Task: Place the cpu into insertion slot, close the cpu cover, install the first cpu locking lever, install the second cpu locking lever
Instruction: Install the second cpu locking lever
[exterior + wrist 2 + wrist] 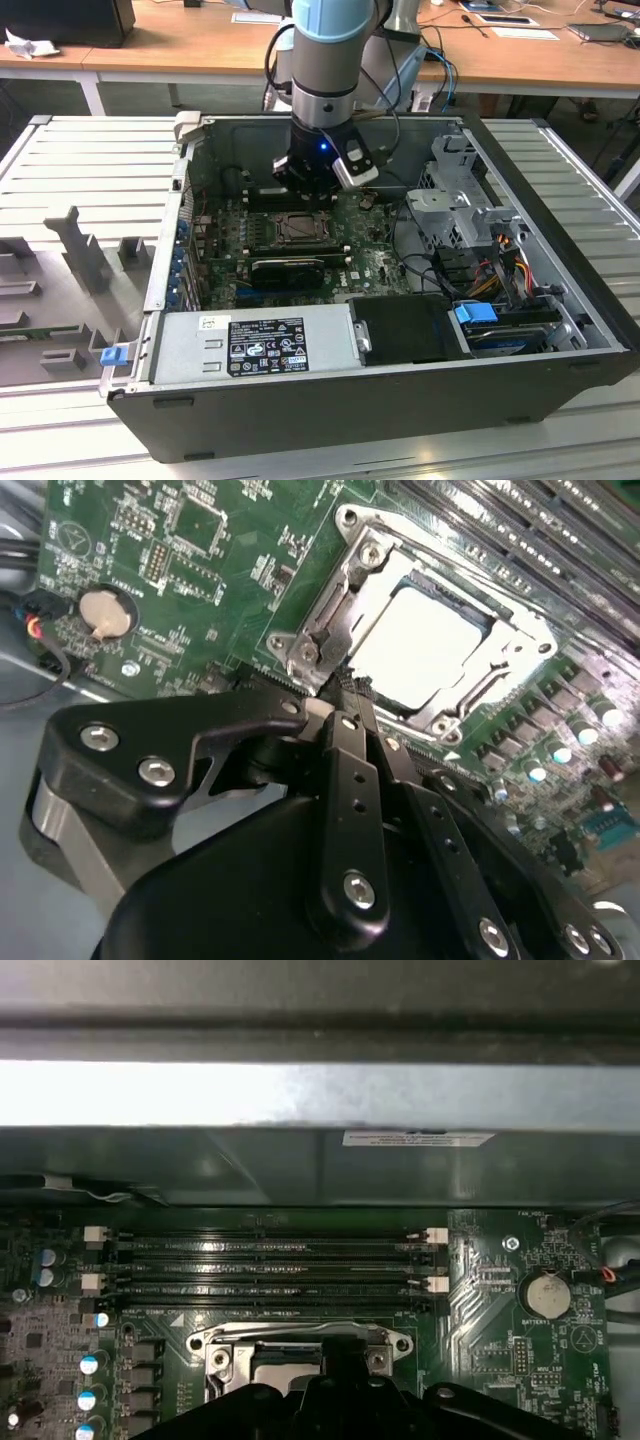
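The gripper hovers just above the cpu cover, fingers pressed together, grasping nothing. Beyond its tips, the cpu sits in the insertion slot, cover lowered

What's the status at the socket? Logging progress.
End effector shut, tips at the cpu cover edge. Cpu seated in the insertion slot, cover down over it. Nothing blocking.

Open computer case, green motherboard
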You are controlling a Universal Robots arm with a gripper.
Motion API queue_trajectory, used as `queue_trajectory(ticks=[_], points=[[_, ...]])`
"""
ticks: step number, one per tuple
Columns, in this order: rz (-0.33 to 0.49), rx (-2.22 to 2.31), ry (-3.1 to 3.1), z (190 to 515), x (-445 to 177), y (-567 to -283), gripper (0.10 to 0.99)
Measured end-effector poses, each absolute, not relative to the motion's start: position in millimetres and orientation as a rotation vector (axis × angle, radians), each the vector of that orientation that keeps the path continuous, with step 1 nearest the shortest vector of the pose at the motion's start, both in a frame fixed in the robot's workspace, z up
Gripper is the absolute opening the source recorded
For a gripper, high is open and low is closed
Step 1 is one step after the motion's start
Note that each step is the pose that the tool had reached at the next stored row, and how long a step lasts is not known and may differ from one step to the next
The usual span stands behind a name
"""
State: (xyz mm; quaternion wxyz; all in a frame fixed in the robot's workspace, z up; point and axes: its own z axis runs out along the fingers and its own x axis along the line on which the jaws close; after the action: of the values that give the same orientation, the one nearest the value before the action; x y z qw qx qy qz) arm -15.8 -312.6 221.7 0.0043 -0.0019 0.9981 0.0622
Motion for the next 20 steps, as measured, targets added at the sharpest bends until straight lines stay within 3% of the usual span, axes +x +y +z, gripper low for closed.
queue_trajectory(ticks=[4, 10, 20], points=[[0.195, -0.006, 3.127, 246.0, -15.8, -312.7, 0.106], [0.195, -0.006, 3.127, 247.1, -15.8, -318.9, 0.106], [0.196, -0.006, 3.127, 246.8, -16.1, -354.8, 0.106]])
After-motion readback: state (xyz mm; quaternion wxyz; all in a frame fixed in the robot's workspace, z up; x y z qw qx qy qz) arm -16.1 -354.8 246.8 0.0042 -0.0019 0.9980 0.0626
